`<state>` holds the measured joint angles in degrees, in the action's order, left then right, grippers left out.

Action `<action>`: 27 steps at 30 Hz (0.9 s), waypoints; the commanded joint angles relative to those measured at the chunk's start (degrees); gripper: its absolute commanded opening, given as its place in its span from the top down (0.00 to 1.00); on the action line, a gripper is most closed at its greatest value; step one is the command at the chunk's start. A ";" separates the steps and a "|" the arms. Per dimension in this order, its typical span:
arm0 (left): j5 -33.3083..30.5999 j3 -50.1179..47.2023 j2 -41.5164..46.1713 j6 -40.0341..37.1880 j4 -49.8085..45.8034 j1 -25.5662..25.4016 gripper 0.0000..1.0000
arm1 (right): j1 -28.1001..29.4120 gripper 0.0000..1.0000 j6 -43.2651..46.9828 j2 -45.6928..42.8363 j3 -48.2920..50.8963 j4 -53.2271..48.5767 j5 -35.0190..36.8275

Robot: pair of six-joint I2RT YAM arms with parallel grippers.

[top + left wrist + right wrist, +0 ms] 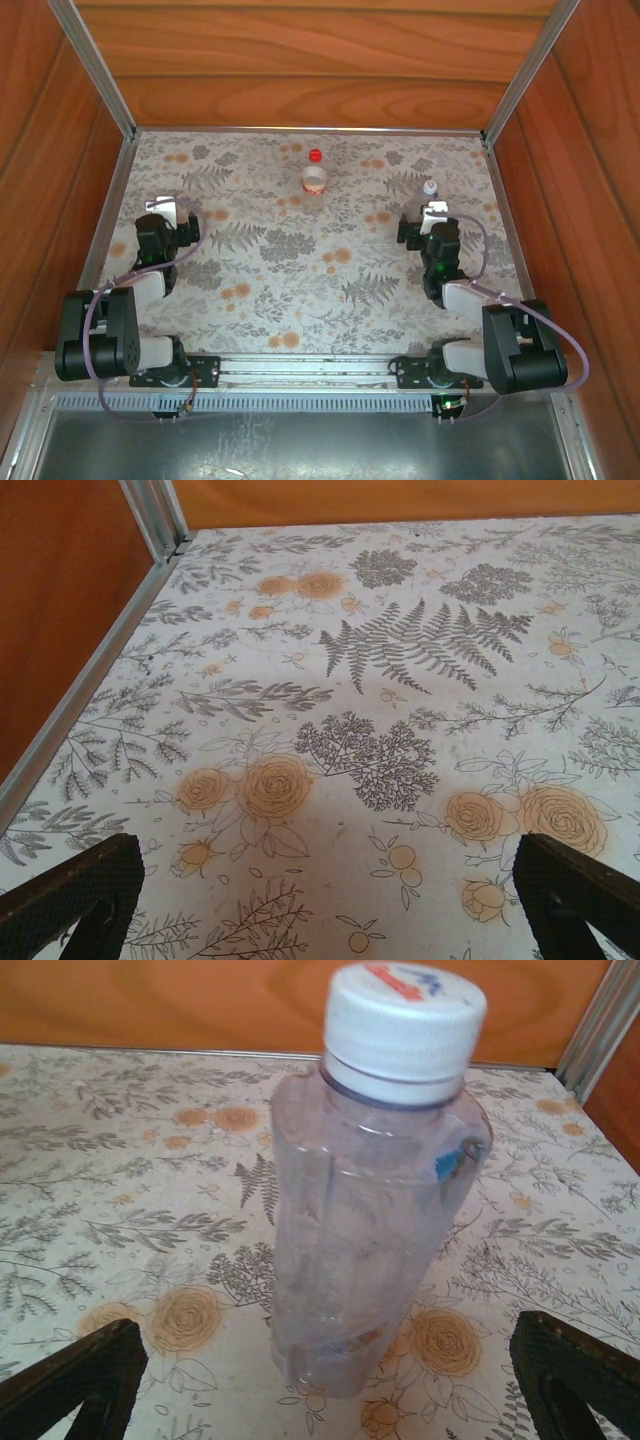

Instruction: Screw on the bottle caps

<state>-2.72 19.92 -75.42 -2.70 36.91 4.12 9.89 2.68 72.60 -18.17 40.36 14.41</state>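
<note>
A flat worktop (300, 300), covered with a pale sheet printed with grey ferns and orange flowers, is enclosed on three sides by reddish-brown wooden panels (300, 90). Slim aluminium posts (100, 70) stand at its two far corners, and an aluminium rail (80, 690) runs along its left edge.

The left gripper (168, 210) is seen near the left edge, about midway along it. Its black fingers (70, 900) are spread fully apart. Nothing is held or touched, and bare printed surface lies between them.

The right gripper (432, 212) is seen toward the right edge. Its black fingers (85, 1380) are likewise spread wide. A plain clear plastic bottle (360, 1250) stands upright on the worktop in line with the gap between them, touching neither finger. A round white plastic screw cap (402, 1030) with a red mark on top is seated on its neck. How tightly it is turned cannot be told.

A second small clear plastic bottle with a red-and-white label band (315, 181) is set upright near the middle of the far edge, well apart from both grippers. A small bright red plastic screw cap (315, 155) is seen at its top. Whether it is threaded on or merely resting there cannot be made out.
</note>
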 commanded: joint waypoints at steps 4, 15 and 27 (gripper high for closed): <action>6.44 -1.16 0.02 3.11 4.55 0.37 0.00 | -3.42 0.00 0.59 3.59 0.01 6.21 -4.01; 6.46 -1.76 -8.75 5.02 15.63 0.45 0.00 | -4.22 0.00 0.35 11.65 -1.15 11.99 -6.63; 4.31 1.58 -15.48 5.48 17.52 0.37 0.00 | -4.23 0.00 0.75 13.84 -2.22 11.85 -7.30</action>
<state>2.61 19.44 -90.54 1.78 54.89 4.12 6.28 2.90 86.13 -19.05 51.03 7.62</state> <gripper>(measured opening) 0.999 0.996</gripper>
